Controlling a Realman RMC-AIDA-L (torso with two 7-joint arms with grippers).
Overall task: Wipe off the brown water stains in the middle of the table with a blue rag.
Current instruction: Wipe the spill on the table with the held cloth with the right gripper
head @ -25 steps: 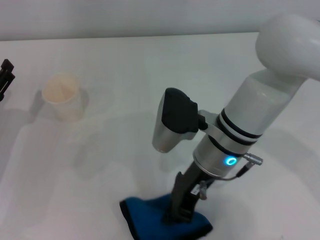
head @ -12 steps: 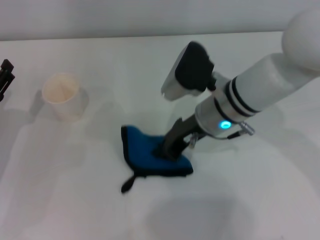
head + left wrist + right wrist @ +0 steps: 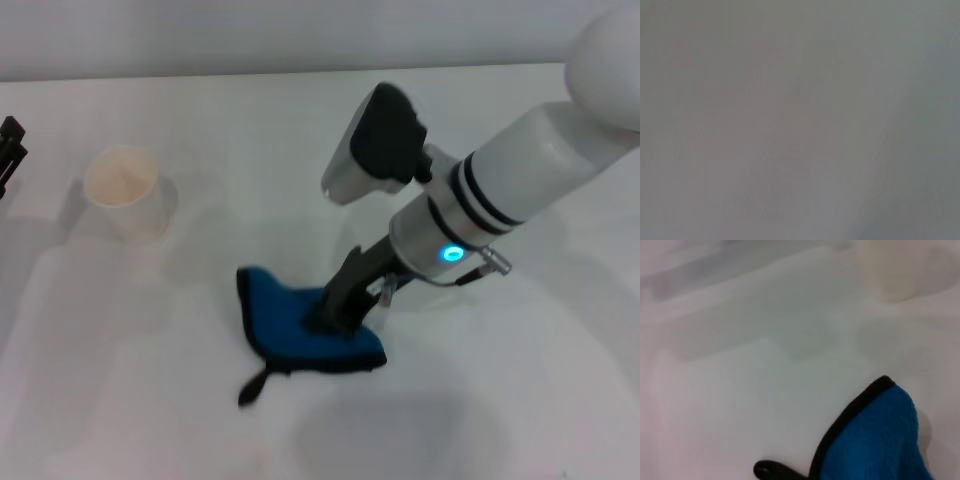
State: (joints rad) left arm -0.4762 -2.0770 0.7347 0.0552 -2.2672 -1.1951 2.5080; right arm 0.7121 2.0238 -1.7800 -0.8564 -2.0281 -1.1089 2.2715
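blue rag under right end effector, mid-table

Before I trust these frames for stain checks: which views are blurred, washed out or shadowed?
Head view: sharp enough; the rag and cup read clearly, soft shadows on the table, no stain visible. Left wrist view: featureless grey, nothing discernible. Right wrist view: rag crisp, cup blurred and pale.

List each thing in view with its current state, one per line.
blue rag: crumpled flat on the table, pressed by the right gripper.
right gripper: down on the rag.
paper cup: upright, apart from the rag.
table: white, no brown stain discernible.
left gripper: parked at the table's left edge.
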